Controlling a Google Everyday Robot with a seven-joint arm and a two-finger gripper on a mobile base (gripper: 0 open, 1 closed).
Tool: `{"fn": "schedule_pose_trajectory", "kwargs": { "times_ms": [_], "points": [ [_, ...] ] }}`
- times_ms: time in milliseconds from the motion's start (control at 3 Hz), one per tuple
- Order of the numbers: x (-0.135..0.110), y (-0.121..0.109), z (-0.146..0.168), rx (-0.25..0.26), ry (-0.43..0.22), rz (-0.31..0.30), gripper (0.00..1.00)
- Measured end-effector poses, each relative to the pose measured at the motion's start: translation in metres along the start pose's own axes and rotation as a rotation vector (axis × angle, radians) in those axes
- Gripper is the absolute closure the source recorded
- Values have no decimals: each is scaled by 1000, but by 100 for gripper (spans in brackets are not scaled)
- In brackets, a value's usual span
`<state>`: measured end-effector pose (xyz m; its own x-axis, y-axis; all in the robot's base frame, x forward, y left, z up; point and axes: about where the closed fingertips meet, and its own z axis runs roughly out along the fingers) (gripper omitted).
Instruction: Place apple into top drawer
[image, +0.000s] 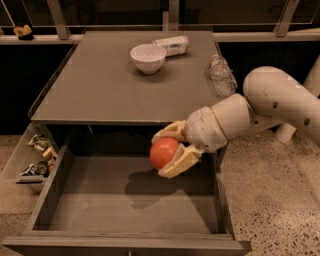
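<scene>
View from above and in front: top drawer (125, 200) drawn out below the front edge of the table (100, 95), wide and shallow, flat grey bottom in view with a dark shadow near its back right part. Task object: apple (164, 152) held in the air over the back right part of the drawer, just below the table's front edge and toward the front right corner, clear of the drawer bottom. Round, smooth, red-orange, paler and glossier toward the upper left; stem not visible. Grasp: hand (161, 155) closed around the apple, one pale finger (170, 131) over the top, the other under the lower right side, both touching the fruit. Reaching in from the right past the table's right edge: white arm (270, 100). Left of the drawer, below the front left corner: small pale side bin (15, 160) holding clutter (41, 155) of small wrappers and bits, not identifiable singly. On the table: white bowl (148, 57) upright near the back edge, interior plain white; labelled can (172, 45) lying just behind it; clear plastic bottle (221, 75) on its side at the right edge.
</scene>
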<state>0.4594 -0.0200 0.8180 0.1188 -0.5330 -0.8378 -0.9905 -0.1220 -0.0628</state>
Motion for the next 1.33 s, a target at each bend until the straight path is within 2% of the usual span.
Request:
{"fn": "schedule_pose_trajectory", "kwargs": {
  "times_ms": [333,667,1000,1333],
  "points": [
    [30,59,-4,-14,64,126,100],
    [39,74,-1,-28,78,153,100],
    [39,74,-1,-27,77,151,100],
    [64,87,15,-54,94,202,100]
  ]
}}
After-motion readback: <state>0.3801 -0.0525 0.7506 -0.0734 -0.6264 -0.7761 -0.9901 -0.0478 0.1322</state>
